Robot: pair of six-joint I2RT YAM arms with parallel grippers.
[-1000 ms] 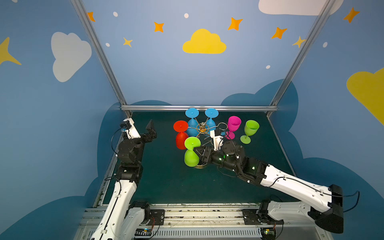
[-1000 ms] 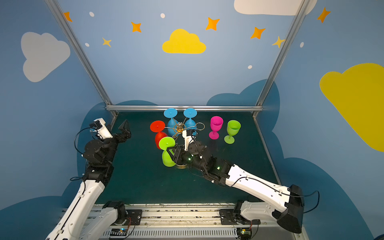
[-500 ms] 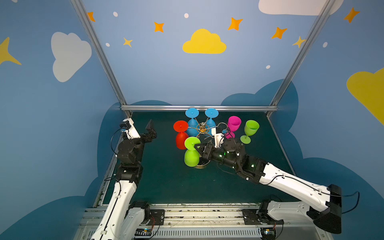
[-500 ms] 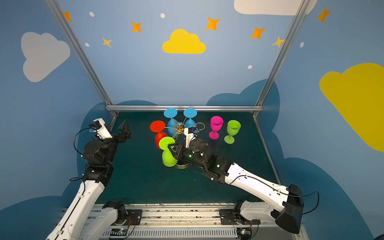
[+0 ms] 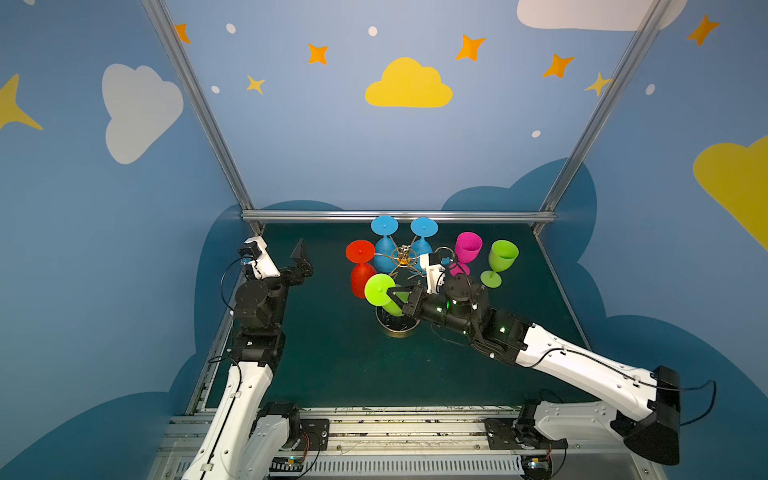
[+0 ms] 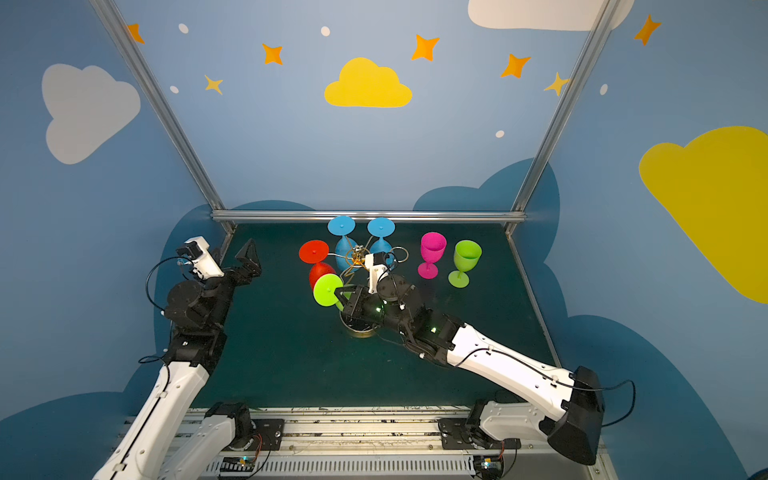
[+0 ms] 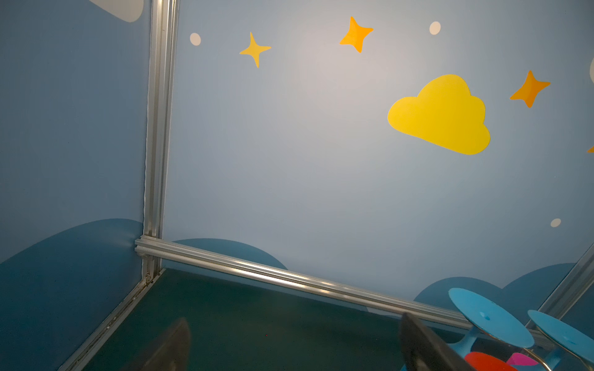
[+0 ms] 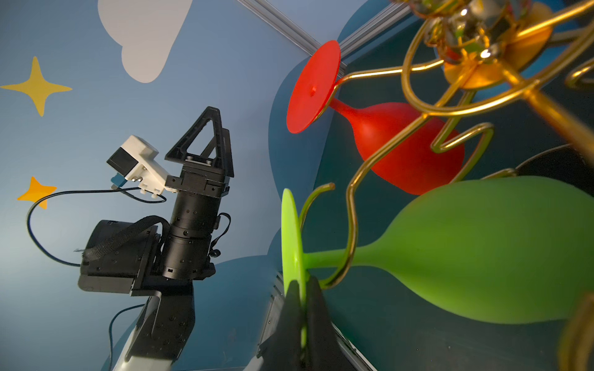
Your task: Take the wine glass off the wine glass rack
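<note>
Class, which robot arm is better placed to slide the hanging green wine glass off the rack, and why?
Right: the right gripper is shut on the foot of the green wine glass on the rack; the left gripper stands open, far away.

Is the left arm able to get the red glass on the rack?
Probably yes. The left gripper is open and empty, and only bare mat lies between it and the red glass. The right gripper on the green glass might crowd it.
</note>
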